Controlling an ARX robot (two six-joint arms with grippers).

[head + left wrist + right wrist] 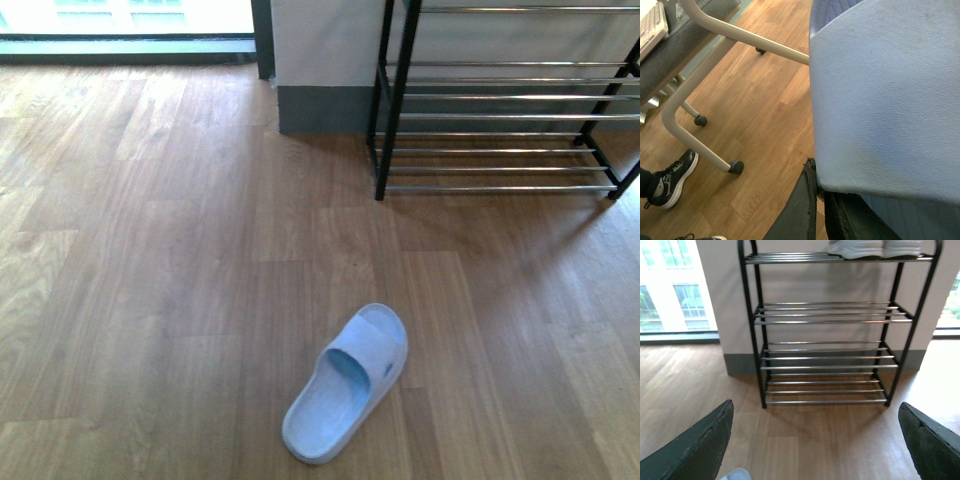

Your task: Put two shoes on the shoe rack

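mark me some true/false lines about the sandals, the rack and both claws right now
1. A pale blue sandal lies on the wood floor, short of the shoe rack. True.
2. The right claw is shut on a shoe. False: it is open and empty, facing the rack.
3. The left claw grips a second sandal. True.
4. Every rack shelf is bare. False: white-soled shoes sit on the top shelf; the three shelves below are bare.
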